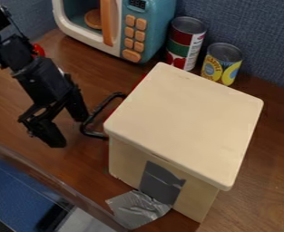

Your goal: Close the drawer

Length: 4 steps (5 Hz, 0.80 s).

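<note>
A pale wooden box (183,120) with a flat, rounded-corner top stands right of centre. Its drawer is on the left side: a thin strip of red front (113,108) shows beside the top's edge, with a black bar handle (91,118) sticking out to the left. How far the drawer stands out is hard to tell, since the top hides most of its front. The black gripper (69,130) is just left of the handle, its two fingers spread apart and pointing down, with nothing between them. One finger is very near the handle; whether they touch cannot be told.
Behind the box are a toy microwave (116,27) and two cans, a red and green one (185,43) and a yellow one (222,64). Silver tape (138,209) hangs from the box's front onto the table (83,167). A clear-rimmed edge crosses the lower left.
</note>
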Available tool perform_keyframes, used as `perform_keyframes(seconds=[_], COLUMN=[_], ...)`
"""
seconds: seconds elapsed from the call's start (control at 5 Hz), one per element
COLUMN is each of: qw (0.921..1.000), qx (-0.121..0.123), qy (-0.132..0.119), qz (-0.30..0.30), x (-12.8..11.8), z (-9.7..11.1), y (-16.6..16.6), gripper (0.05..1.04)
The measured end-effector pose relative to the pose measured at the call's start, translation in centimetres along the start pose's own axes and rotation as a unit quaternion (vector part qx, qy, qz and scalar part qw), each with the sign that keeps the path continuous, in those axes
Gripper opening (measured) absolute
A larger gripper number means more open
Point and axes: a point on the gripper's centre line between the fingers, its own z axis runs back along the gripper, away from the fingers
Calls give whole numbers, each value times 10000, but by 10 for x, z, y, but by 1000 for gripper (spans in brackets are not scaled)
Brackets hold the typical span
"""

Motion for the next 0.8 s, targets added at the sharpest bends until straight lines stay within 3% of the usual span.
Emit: perform_keyframes(seconds=[0.2,0.4,0.6,0.8], qw=[10000,9983,9868,9543], qx=[14,488,1007,1318], qy=[0,250,1011,2007], qz=[22,-172,768,1781], x=[3,2,-21,-45], z=[-4,14,68,111], y=[-2,-3,-6,-17], gripper=[1001,1000,1000,999])
